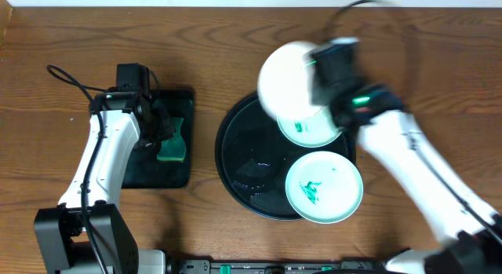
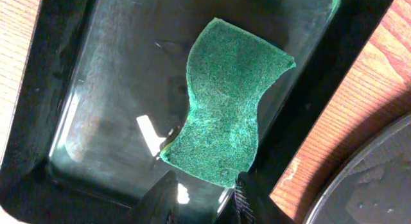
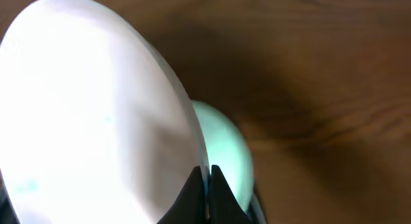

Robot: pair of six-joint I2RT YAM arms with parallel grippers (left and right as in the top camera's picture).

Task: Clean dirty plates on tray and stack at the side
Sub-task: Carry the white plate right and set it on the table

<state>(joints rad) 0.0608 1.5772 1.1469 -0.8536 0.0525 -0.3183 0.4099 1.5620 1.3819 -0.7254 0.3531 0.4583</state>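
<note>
My right gripper [image 1: 320, 70] is shut on the rim of the white plate [image 1: 286, 79], which it holds tilted in the air over the far edge of the round black tray [image 1: 235, 168]. In the right wrist view its fingertips [image 3: 194, 185] pinch the white plate's [image 3: 90, 115] edge, with a mint plate [image 3: 225, 153] below. Two mint green plates lie on the tray, one [image 1: 310, 131] partly under the white plate and one [image 1: 323, 188] at the front, each with a green smear. My left gripper [image 2: 204, 185] hangs open just above the near edge of a green sponge [image 2: 225, 102].
The sponge [image 1: 172, 144] lies in a wet rectangular black tray [image 1: 184, 97] left of the round tray. A strip of bare wooden table [image 1: 205, 148] separates the two trays. A cable [image 1: 67, 76] loops beside the left arm.
</note>
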